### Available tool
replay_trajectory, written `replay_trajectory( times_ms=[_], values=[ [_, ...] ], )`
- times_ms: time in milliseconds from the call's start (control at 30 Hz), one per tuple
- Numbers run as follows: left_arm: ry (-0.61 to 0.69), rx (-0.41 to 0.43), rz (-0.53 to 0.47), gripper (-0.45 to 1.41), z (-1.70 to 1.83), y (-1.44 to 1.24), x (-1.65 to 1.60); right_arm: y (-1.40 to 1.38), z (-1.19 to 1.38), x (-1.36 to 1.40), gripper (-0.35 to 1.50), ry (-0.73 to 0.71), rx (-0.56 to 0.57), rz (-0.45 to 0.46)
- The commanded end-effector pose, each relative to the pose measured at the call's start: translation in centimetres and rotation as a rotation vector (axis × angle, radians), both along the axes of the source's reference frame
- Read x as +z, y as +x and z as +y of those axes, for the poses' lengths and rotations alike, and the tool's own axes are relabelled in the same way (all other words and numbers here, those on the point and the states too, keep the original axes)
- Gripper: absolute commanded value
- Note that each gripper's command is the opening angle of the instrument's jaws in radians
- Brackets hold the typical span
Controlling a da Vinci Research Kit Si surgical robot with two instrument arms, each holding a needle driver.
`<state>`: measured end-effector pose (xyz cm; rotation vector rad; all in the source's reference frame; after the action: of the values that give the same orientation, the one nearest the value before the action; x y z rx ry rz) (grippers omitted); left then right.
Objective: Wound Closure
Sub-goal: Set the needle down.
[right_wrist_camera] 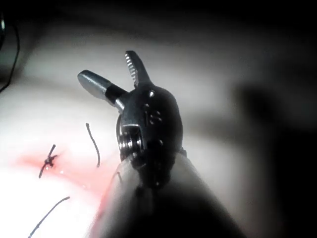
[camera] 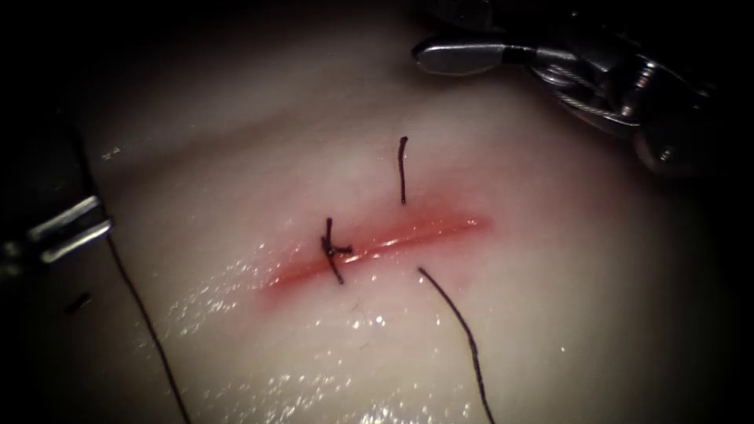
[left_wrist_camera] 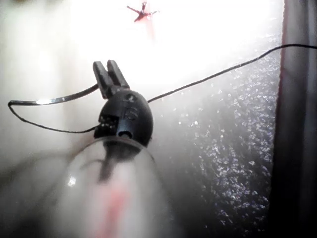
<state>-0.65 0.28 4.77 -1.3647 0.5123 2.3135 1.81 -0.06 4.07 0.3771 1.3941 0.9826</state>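
Needle (left_wrist_camera: 54, 100) sits crosswise in the left tool (left_wrist_camera: 111, 74), jaws closed on it near one end; long axis runs sideways out from the jaws, curved body ending in the thread end well away from the tool. Thread (left_wrist_camera: 213, 75) trails from the jaws in a long line, another loop hanging under the needle. Needle is out of the tissue (camera: 550, 298). In the endoscope view the left tool (camera: 71, 228) is far left of the cut (camera: 385, 243). Right tool (right_wrist_camera: 116, 74) is up and right of the cut, jaws spread wide, holding nothing. Knotted stitch (camera: 334, 251) crosses the cut. Another stitch's thread (camera: 403, 169) emerges above the cut and below it.
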Motion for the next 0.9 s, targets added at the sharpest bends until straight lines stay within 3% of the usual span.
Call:
replay_trajectory(
  times_ms=[33, 100, 167, 267, 333, 433, 600, 633, 733, 767, 800, 833, 900],
  values=[
    [0.001, -0.007, 0.008, -0.45, 0.04, -0.06, 0.11, -0.07, 0.03, 0.01, 1.4, -0.012, -0.012, -0.003],
    [0.002, -0.014, 0.022, -0.45, 0.15, -0.07, 0.21, -0.2, -0.01, -0.02, 1.31, -0.039, -0.024, -0.009],
    [0.001, -0.016, 0.031, -0.45, 0.27, -0.09, 0.33, -0.33, -0.09, -0.04, 1.03, -0.086, -0.053, -0.033],
    [0.004, -0.014, 0.057, -0.45, 0.43, -0.13, 0.49, -0.44, -0.14, -0.06, 0.74, -0.306, -0.101, -0.117],
    [-0.003, -0.007, 0.069, -0.45, 0.5, -0.16, 0.6, -0.48, -0.1, -0.06, 0.21, -0.357, -0.108, -0.143],
    [0.002, 0.003, 0.088, -0.45, 0.58, -0.23, 0.79, -0.56, -0.02, -0.04, -0.06, -0.448, -0.124, -0.186],
    [0.033, 0.026, 0.122, -0.45, 0.64, -0.36, 1.13, -0.62, 0.09, 0.02, 0.12, -0.483, -0.139, -0.198],
    [0.042, 0.031, 0.131, -0.45, 0.65, -0.38, 1.2, -0.63, 0.09, 0.03, 0.26, -0.44, -0.131, -0.183],
    [0.096, 0.045, 0.128, -0.4, 0.67, -0.43, 1.4, -0.67, 0.01, 0.03, 0.16, -0.416, -0.099, -0.21],
    [0.141, 0.022, 0.112, 0.27, 0.66, -0.45, 1.47, -0.67, -0.03, 0.03, 0.11, -0.418, -0.097, -0.212],
    [0.167, 0.001, 0.099, 0.76, 0.64, -0.46, 1.51, -0.67, -0.09, 0.03, 0.11, -0.397, -0.107, -0.209],
    [0.197, -0.025, 0.082, 0.98, 0.63, -0.47, 1.54, -0.66, -0.13, 0.04, 0.14, -0.381, -0.123, -0.205],
    [0.257, -0.081, 0.044, 1.22, 0.61, -0.51, 1.55, -0.65, -0.23, 0.05, 0.41, -0.363, -0.152, -0.218]
  ],
)
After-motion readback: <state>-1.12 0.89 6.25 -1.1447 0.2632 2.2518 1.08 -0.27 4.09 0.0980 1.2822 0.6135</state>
